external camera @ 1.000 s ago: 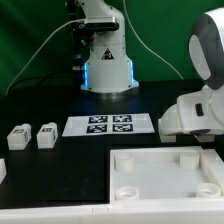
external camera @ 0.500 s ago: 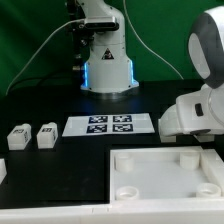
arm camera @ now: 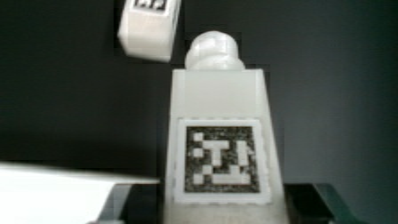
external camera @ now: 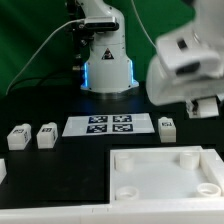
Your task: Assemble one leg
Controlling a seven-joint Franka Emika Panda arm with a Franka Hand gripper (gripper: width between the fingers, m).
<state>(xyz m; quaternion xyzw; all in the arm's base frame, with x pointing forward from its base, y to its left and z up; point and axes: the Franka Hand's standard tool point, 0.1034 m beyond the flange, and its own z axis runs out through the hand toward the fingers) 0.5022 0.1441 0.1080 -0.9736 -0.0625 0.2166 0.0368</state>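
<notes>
In the wrist view my gripper (arm camera: 217,205) is shut on a leg (arm camera: 217,130), a white block with a square tag and a rounded peg on its far end. The dark fingers (arm camera: 139,203) press on both of its sides. A second leg (arm camera: 151,25) lies beyond it on the black table. In the exterior view the gripper (external camera: 203,107) hangs at the right under the white arm, and I can make out the held leg there. A leg (external camera: 168,126) stands near it by the marker board's right end. Two more legs (external camera: 18,136) (external camera: 46,135) stand at the left.
The marker board (external camera: 110,125) lies mid-table. The large white panel (external camera: 165,158) with corner holes fills the front right. A white part (external camera: 2,170) shows at the left edge. The robot base (external camera: 107,60) stands at the back before a green curtain.
The arm has swung up and toward the exterior view's left. A leg by the marker board's right end, hidden behind the arm before, now shows.
</notes>
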